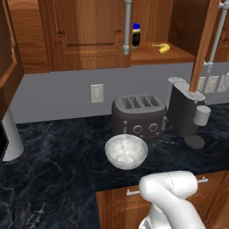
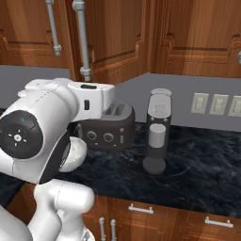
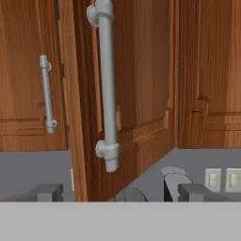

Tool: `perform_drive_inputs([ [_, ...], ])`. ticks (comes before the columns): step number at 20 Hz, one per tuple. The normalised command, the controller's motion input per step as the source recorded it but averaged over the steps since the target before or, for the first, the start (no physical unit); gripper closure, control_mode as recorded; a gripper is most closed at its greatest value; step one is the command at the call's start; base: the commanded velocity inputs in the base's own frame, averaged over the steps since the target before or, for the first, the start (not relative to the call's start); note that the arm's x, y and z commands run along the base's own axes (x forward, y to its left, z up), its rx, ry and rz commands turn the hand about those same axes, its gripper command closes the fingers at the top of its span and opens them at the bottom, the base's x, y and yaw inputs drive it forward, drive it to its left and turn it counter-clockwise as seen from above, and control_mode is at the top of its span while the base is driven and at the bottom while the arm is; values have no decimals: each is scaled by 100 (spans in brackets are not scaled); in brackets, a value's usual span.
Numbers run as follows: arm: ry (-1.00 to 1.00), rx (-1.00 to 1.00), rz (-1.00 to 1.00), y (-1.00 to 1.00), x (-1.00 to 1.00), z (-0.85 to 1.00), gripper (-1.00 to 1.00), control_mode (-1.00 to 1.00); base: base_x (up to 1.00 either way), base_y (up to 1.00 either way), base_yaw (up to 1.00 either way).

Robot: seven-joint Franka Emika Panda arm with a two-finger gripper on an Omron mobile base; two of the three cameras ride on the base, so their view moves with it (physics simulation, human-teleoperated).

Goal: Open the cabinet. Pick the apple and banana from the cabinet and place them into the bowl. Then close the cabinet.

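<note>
Nearest the lens, white arm (image 2: 47,136) rising from the lower left of the right base view, big elbow joint raised, forearm reaching level toward the wall cupboards. Gripper (image 3: 115,192) level with the lower edge of the cabinet (image 1: 89,36), fingers (image 3: 44,192) spread wide apart, clamped on nothing, with the long silver bar handle (image 3: 107,84) of the swung-open right door (image 3: 136,94) straight ahead in the hand view. Left door shut, its own handle (image 3: 46,94) further left. Inside the open cabinet, banana (image 1: 162,48) lying on the shelf near its front edge, a dark bottle with a blue cap (image 1: 135,36) standing further left; label on the bottle too small to read. Bowl (image 1: 126,151) on the dark marbled counter (image 1: 53,156), near its front edge, just in front of the toaster (image 1: 139,116). Coffee machine (image 1: 185,114) to the right of the toaster. No legible writing anywhere.
</note>
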Motion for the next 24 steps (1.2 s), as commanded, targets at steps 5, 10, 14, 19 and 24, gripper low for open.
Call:
perform_drive_inputs([
  [5, -37, -13, -14, 84, -41, 1, -100, -100, 0, 0, 0],
  [10, -30, -22, -15, 100, -2, 1, -100, -100, 0, 0, 0],
  [14, -16, -18, -21, 100, 37, 0, -100, -100, 0, 0, 0],
  [19, 3, -4, -19, 53, 96, 0, -100, -100, 0, 0, 0],
  [24, 20, 0, -34, 1, 97, -10, -100, -100, 0, 0, 0],
])
